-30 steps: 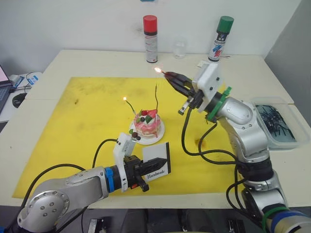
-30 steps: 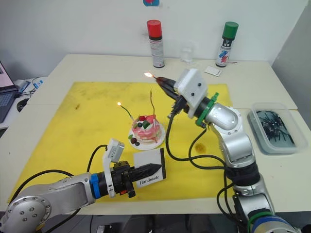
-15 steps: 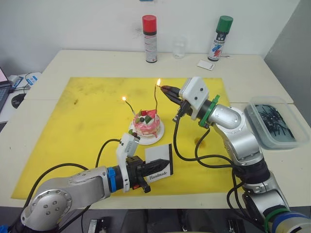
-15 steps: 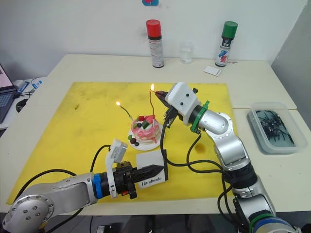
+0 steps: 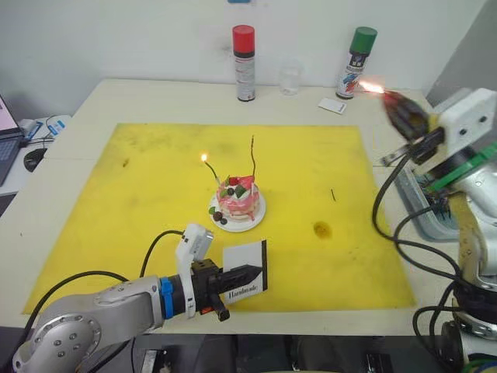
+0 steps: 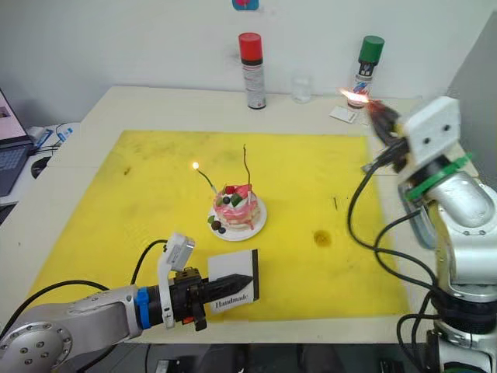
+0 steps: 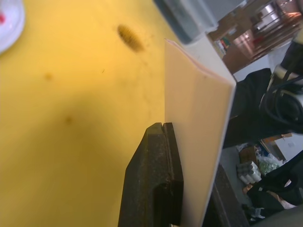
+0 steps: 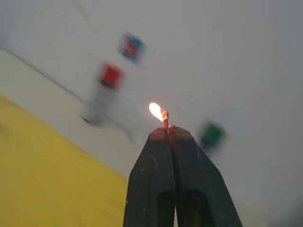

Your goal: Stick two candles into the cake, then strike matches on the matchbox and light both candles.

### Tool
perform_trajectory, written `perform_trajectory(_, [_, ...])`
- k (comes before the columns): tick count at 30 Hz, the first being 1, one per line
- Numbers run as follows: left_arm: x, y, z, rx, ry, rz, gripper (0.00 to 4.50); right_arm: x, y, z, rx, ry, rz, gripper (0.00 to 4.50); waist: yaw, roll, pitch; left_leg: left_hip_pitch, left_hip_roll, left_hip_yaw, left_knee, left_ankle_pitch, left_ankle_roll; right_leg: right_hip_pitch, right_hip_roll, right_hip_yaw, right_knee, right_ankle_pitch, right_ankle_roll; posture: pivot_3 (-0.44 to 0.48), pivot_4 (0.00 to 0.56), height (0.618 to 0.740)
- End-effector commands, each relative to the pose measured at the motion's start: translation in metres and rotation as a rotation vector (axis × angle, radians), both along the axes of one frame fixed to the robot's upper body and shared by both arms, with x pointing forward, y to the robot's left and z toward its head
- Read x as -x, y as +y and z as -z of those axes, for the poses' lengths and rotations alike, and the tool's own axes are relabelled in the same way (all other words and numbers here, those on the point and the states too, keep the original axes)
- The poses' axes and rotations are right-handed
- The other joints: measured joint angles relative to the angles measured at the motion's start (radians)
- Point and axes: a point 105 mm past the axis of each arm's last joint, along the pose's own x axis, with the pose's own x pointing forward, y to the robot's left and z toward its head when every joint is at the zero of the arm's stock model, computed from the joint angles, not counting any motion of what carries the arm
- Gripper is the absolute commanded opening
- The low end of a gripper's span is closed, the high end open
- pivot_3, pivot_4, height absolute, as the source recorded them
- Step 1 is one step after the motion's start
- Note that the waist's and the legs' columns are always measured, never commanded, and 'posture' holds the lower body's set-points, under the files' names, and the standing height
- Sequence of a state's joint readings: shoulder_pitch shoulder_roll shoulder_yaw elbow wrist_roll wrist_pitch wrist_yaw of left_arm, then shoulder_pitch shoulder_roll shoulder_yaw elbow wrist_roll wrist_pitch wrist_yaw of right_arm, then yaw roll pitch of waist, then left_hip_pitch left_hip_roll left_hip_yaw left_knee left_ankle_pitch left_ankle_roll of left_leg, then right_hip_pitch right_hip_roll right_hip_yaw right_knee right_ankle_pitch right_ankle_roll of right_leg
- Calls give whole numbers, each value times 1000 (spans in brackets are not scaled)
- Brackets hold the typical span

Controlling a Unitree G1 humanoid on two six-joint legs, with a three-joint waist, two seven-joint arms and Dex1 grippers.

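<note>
Since before: your right gripper [image 5: 397, 109] has swung from the cake [image 5: 237, 204] out to the table's right edge — second candle [image 5: 252, 155] shows no flame; first candle [image 5: 211, 172] burns
Right hold: fingers pinched on a burning match [image 8: 165, 121], flame nearly at the tips
Left hold: left gripper [image 5: 247, 274] clamps the matchbox [image 5: 244, 268] upright, near the cake
Risk: match burns down to the fingers or dies — you would need the spare match [image 5: 333, 195] on the yellow mat [image 5: 155, 179]

Red-capped can [image 5: 244, 62], green-capped can [image 5: 356, 51], perhaps a glass [image 5: 290, 78] between.
</note>
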State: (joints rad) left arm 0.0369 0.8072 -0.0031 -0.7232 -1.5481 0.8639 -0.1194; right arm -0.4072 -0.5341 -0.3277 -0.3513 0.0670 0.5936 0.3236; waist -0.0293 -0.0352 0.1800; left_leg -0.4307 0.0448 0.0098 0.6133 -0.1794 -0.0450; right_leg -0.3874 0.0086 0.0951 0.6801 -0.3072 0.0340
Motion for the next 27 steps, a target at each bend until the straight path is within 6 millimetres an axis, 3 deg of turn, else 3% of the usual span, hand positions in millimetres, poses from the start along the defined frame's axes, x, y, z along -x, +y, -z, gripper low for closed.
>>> perform_trajectory(1, [9,-11,1,24,5,43,0,-2,-44,38,-143,151,267,38,-4,2,1,0,0,1,0,0,0,-1,0,1,0,1,0,0,150,740])
perform_trajectory(4, [13,-12,4,18,14,59,0,-3,-48,52,-146,244,275,38,-18,8,2,0,-1,2,0,0,0,-3,1,5,1,6,3,0,150,740])
perform_trajectory(10, [9,-10,5,14,-3,57,0,0,-75,64,-156,327,368,38,-18,9,2,-1,0,1,0,0,0,-2,6,2,1,2,5,0,150,740])
perform_trajectory(14, [8,-14,4,21,-13,53,0,0,-84,69,-187,334,398,930,-19,9,2,-1,0,1,-1,0,1,-2,6,2,1,2,5,0,150,740])
perform_trajectory(19, [4,-16,2,30,-24,51,0,-4,-82,52,-154,245,386,2743,-19,9,2,-1,0,1,-1,0,1,-2,6,3,1,2,5,0,150,740])
perform_trajectory(21, [4,-15,3,28,-25,52,0,-8,-68,37,-147,154,311,3494,-20,9,2,-1,0,1,-1,0,1,-2,6,2,1,2,5,0,150,740])
perform_trajectory(24, [4,-14,2,25,-25,53,0,-18,-22,28,-161,77,72,4486,-23,9,2,-1,0,1,0,0,1,-2,6,2,1,2,5,0,150,740])
perform_trajectory(27, [4,-12,1,21,-27,55,0,-21,27,35,-222,81,-147,4486,-26,9,2,-1,1,1,-1,0,1,-2,7,2,1,2,5,0,150,740])
